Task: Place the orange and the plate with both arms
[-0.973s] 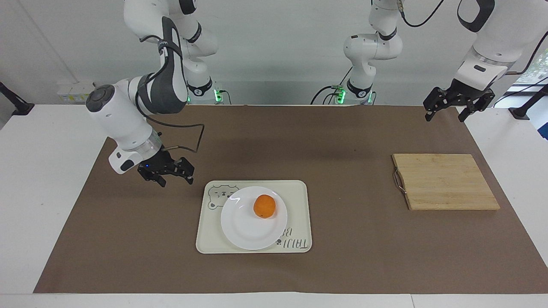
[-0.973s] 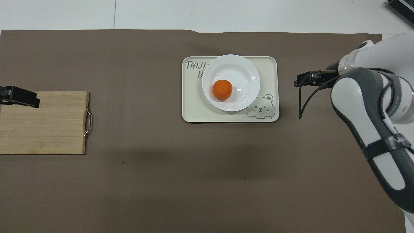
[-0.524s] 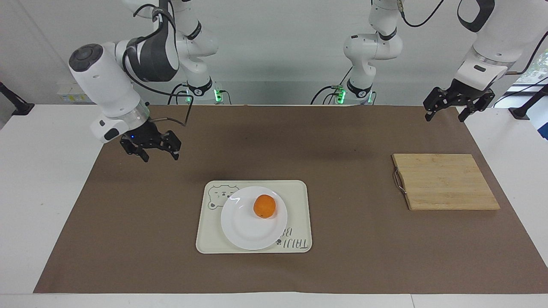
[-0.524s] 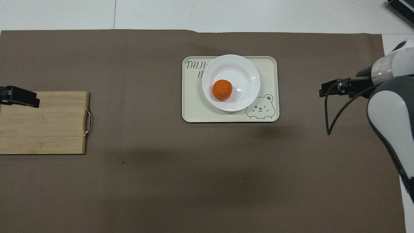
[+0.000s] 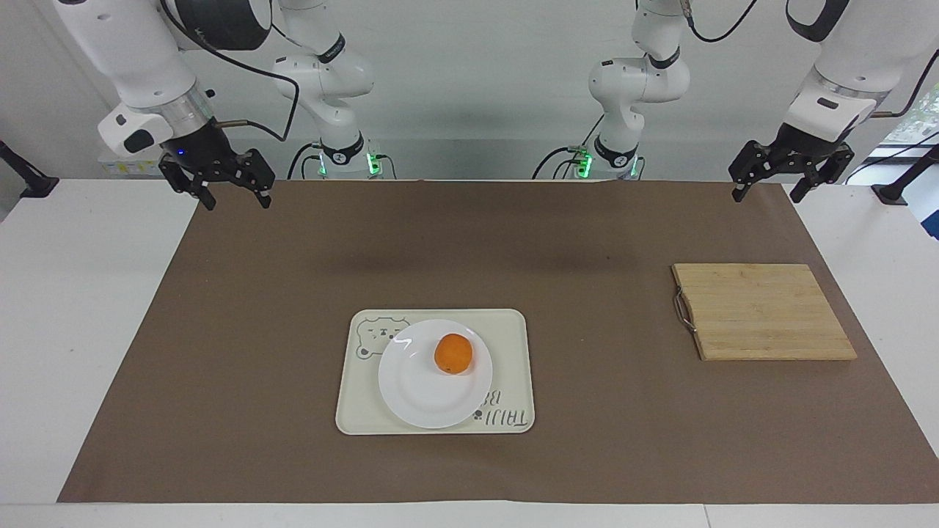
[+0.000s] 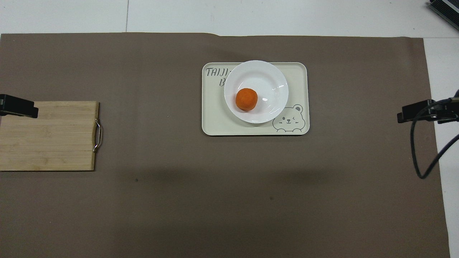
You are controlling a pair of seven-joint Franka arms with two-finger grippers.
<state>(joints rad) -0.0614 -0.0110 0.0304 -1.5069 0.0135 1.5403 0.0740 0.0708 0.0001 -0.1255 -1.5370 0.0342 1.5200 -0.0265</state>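
The orange point(image 5: 453, 353) point(image 6: 246, 99) rests in the well of the white plate point(image 5: 418, 396) point(image 6: 267, 77). That plate sits on a cream tray point(image 5: 513, 328) point(image 6: 215, 123) with a bear drawing, mid-table. My right gripper point(image 5: 238, 203) point(image 6: 416, 111) hangs open and empty, high over the middle of the brown mat's edge at the right arm's end, well clear of the tray. My left gripper point(image 5: 765, 196) point(image 6: 18, 109) also hangs open and empty, raised over the mat's edge by the cutting board.
A bamboo cutting board point(image 5: 763, 312) point(image 6: 46, 136) with a metal handle lies toward the left arm's end. A brown mat point(image 5: 587, 440) covers most of the white table. A loose black cable point(image 6: 417, 157) dangles from the right wrist.
My right gripper has risen and drawn back from beside the tray to the middle of the mat's right edge. The left gripper lifted very slightly. Orange, plate and tray stayed put.
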